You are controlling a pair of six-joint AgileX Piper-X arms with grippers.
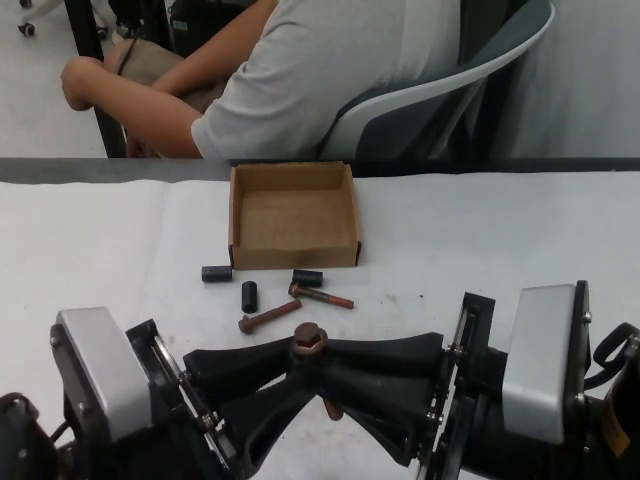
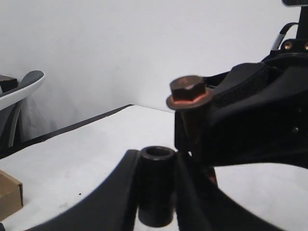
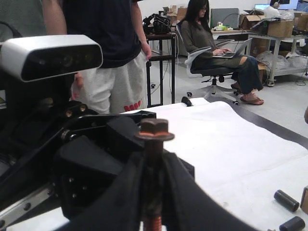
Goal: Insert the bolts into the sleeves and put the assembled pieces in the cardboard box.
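A rusty brown bolt (image 3: 154, 139), with its six-sided flanged head uppermost, stands upright, pinched by the shank between the matte black fingers of the right gripper (image 3: 154, 168). Just beside it, the left gripper (image 2: 156, 163) pinches a smooth black tube-shaped sleeve (image 2: 156, 190), bore facing up. This is probably so the bolt can be lowered in from above, and it is not yet inside. In the high view, at twelve o'clock from this pair, two loose bolts (image 1: 270, 318) and three loose sleeves (image 1: 249, 295) lie on the white bench cover (image 1: 500, 240). Beyond them sits the open brown cardboard box (image 1: 293, 258).
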